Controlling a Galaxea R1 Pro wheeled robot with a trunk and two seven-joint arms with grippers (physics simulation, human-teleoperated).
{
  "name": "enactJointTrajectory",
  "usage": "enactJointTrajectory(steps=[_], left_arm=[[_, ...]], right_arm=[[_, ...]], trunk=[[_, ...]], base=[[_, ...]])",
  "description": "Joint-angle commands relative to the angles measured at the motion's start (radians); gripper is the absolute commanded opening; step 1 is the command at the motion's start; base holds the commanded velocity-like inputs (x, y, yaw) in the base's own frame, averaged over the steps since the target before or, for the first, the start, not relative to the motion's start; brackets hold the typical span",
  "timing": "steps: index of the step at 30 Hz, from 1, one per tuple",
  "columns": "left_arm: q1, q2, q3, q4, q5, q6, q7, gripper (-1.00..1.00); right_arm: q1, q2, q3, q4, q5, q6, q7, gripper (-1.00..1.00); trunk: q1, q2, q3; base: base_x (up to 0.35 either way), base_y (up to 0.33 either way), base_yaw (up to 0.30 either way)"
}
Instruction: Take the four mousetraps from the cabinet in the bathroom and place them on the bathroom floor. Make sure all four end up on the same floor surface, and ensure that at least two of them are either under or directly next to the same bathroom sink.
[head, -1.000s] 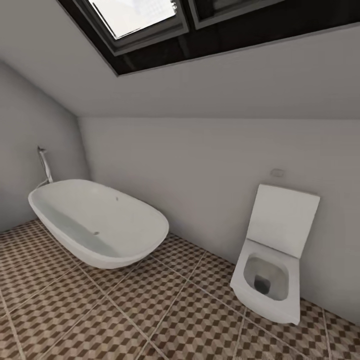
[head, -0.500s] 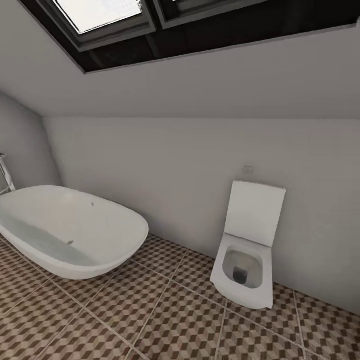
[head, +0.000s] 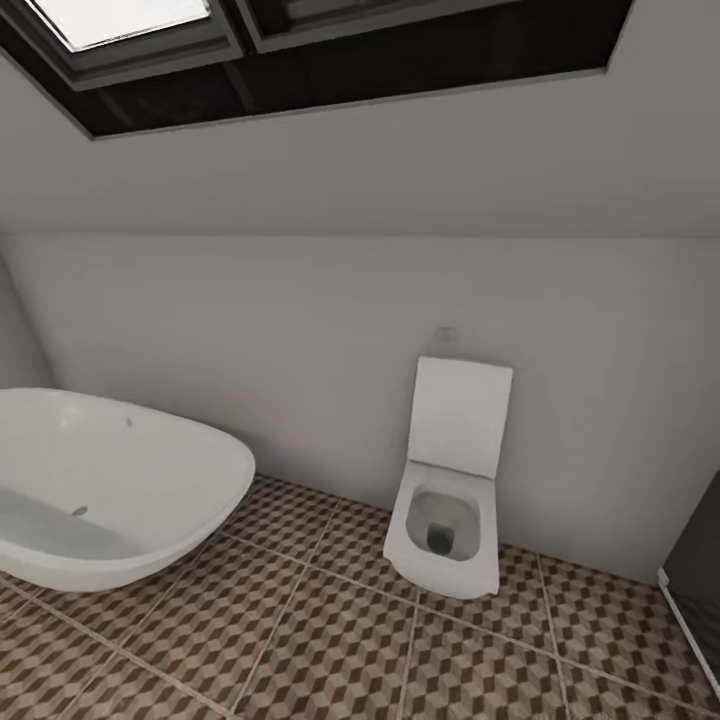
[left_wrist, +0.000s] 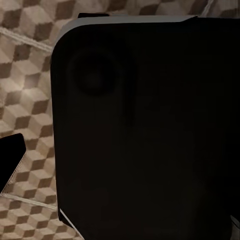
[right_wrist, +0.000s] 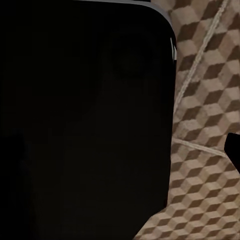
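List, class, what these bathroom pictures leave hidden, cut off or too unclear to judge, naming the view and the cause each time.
- Head view: the bathtub is cut off by the left edge.
- Head view: the dark panel at the right edge is mostly cut off, so its identity is unclear.
- Left wrist view: a large dark body blocks most of the bathroom floor.
- Right wrist view: a similar dark body blocks most of the floor.
- Gripper states cannot be judged.
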Motion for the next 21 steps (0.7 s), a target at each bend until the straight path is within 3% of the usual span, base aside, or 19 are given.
enactJointTrajectory(steps=[1,21], left_arm=[[0.0,0.0,0.001,0.0,0.003,-0.003,-0.002,1.0],[0.0,0.0,0.001,0.0,0.003,-0.003,-0.002,1.0]], right_arm=[[0.0,0.0,-0.001,0.0,-0.001,-0.003,-0.001,1.0],[0.0,0.0,-0.001,0.0,-0.001,-0.003,-0.001,1.0]], trunk=[[0.0,0.0,-0.001],[0.0,0.0,-0.001]], base=[[0.0,0.0,-0.29],[0.0,0.0,-0.29]])
